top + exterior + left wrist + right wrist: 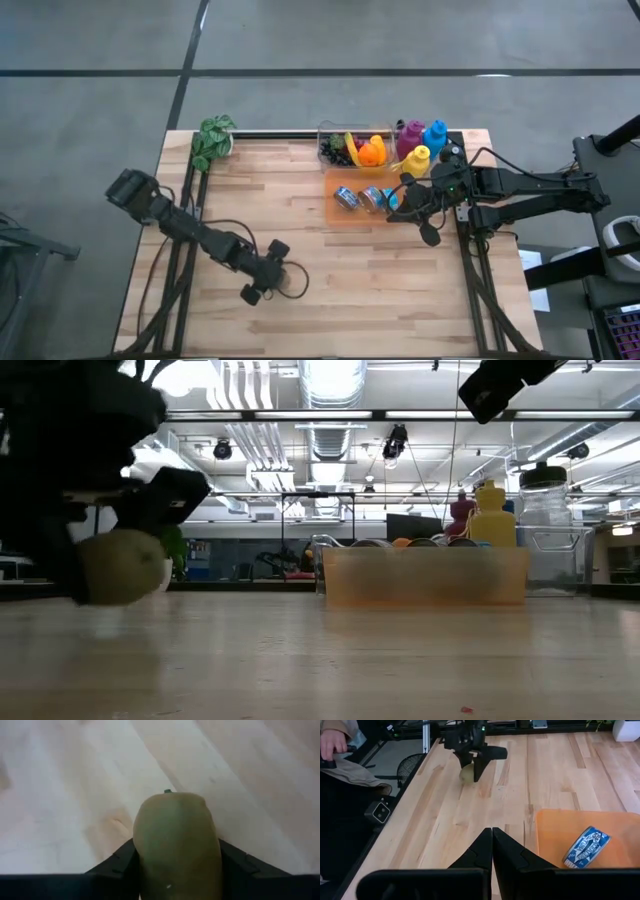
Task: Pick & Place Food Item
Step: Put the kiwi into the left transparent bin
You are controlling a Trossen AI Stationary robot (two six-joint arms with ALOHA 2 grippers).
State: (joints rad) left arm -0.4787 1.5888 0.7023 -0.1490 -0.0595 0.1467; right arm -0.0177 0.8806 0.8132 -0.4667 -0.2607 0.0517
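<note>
a pale green pear (177, 845) sits between the fingers of the left tool (268, 284), clamped low at the near left of the wooden bench (300, 220), that arm stretched out flat. the right tool (418, 212), fingers pressed together, hangs over the orange tray (350, 218) of tins far right. ceiling ducts show in the room beyond.

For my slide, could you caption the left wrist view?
The left gripper closes around a greenish pear just above the wooden table.

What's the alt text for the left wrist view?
A pale green, pear-like fruit fills the frame centre, sitting between the left end effector's two dark fingers. Beyond it lies bare light wooden table.
</note>
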